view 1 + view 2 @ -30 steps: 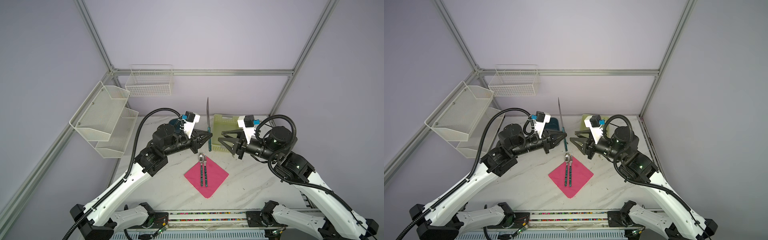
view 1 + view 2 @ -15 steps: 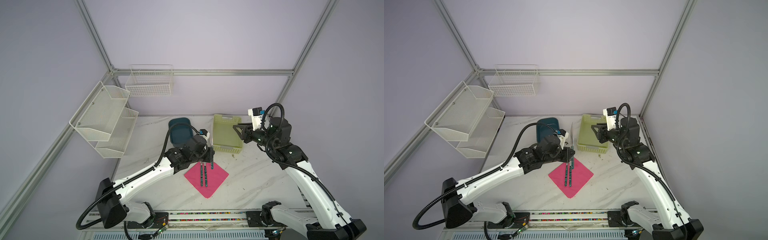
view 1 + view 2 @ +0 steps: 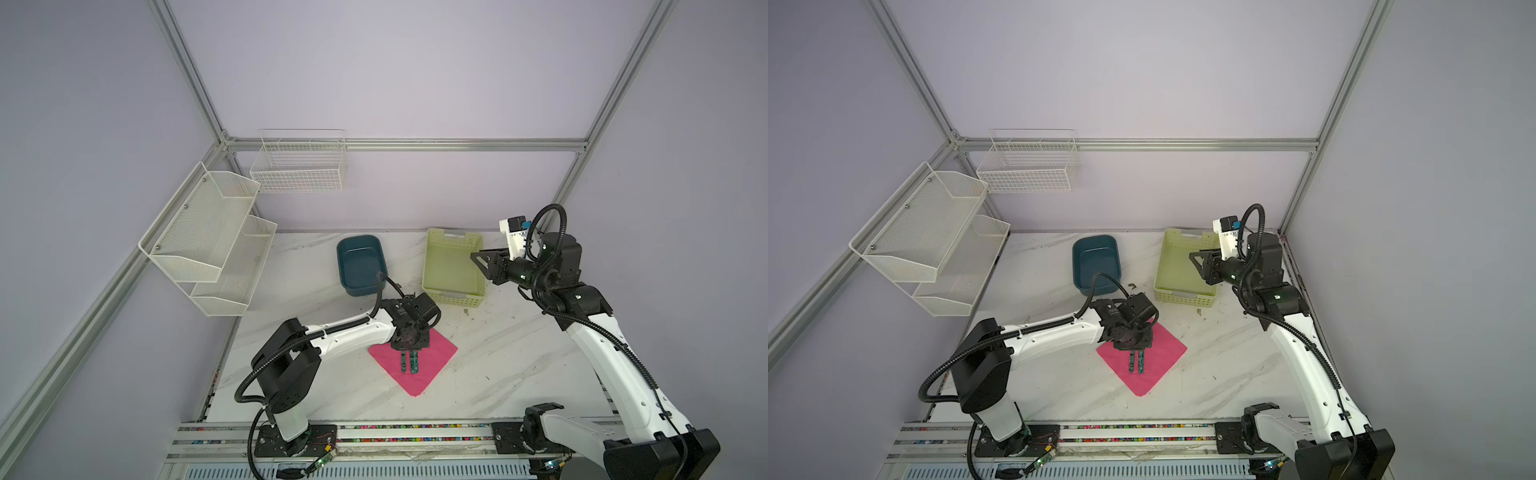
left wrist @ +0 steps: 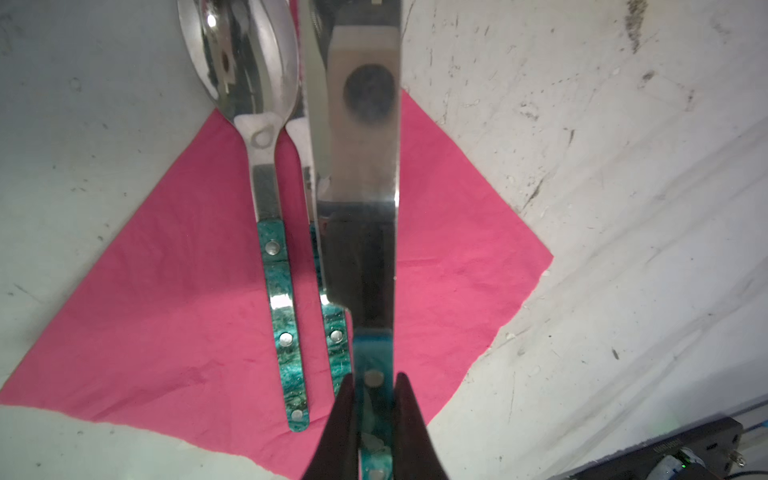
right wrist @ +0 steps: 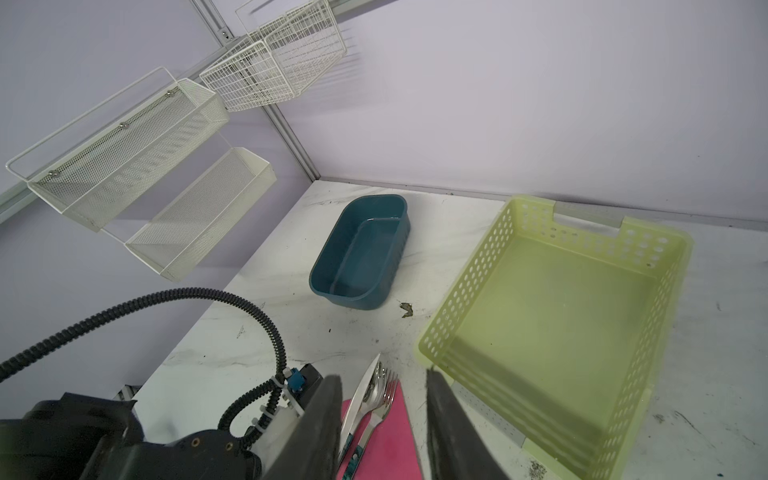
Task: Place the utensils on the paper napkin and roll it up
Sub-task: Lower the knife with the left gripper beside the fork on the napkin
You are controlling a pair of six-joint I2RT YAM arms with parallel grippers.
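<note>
The pink paper napkin (image 3: 434,368) (image 3: 1165,353) (image 4: 166,316) lies as a diamond on the marble table. On it the spoon (image 4: 243,66) and the fork (image 4: 337,337) lie side by side, heads past the far corner. My left gripper (image 4: 372,377) (image 3: 409,337) is shut on the teal handle of the knife (image 4: 361,174). It holds the knife low over the napkin, along the fork and covering much of it. In both top views two teal handle ends (image 3: 408,362) (image 3: 1137,362) stick out under the left wrist. My right gripper (image 3: 480,264) (image 5: 382,374) hangs open and empty above the green basket's edge.
A pale green basket (image 3: 453,291) (image 5: 478,282) stands at the back right, and a teal tub (image 3: 360,243) (image 5: 320,266) sits left of it. White mesh shelves (image 3: 199,232) and a wire basket (image 3: 299,166) hang on the walls. The rail (image 3: 374,432) runs along the table's front edge.
The left arm came down from high near the camera, where the knife stood upright, to just over the napkin. The right arm drew back toward the green basket.
</note>
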